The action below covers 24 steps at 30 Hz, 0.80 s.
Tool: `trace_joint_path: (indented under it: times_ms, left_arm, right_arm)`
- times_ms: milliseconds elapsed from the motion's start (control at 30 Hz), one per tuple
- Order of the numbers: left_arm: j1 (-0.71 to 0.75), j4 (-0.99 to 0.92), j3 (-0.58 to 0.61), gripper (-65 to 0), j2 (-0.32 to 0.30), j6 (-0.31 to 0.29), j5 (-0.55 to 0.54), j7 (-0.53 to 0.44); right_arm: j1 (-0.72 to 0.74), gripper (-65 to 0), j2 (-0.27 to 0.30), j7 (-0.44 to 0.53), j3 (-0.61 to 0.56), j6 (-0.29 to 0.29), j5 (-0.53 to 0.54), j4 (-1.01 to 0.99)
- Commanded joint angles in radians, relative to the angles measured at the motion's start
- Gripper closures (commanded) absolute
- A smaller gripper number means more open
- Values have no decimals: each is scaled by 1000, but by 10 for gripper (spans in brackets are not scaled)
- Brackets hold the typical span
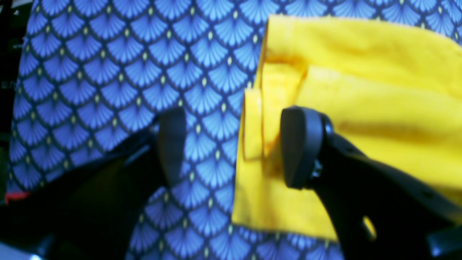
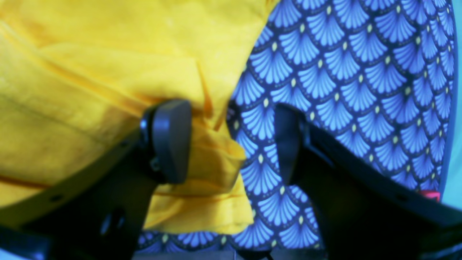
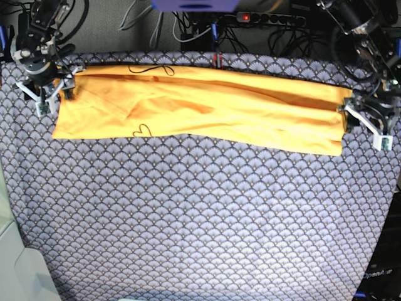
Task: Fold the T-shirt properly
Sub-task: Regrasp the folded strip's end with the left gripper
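Shirt folded long, both grippers open at its ends.

The yellow T-shirt [image 3: 200, 108] lies as a long, flat strip across the far side of the table cloth [image 3: 188, 219], which is blue with a fan pattern. A thin dark thread [image 3: 150, 70] curls on the top edge of the shirt. The left gripper [image 1: 231, 148] is spread wide at one end, with one finger [image 1: 301, 146] over the yellow cloth and the other over the blue. It holds nothing. The right gripper [image 2: 231, 141] is spread wide at the other end in the same way and holds nothing too.
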Motion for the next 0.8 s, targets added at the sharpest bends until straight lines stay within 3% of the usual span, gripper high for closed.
trace_joint_path:
  times_ms: [0, 433, 767]
  left_arm:
    - [-14, -1, 0, -402, -15, 2, -14, -17]
    - [-41, -55, 3, -402, -13, 2, -17, -16]
    - [-37, -59, 8, -402, -13, 2, -78, -14]
  right_arm:
    - [-2, -373, 13, 15, 4, -5, 1, 14]
    - [-2, -373, 14, 15, 2, -5, 1, 14]
    - [-1, -373, 14, 15, 2, -5, 1, 14]
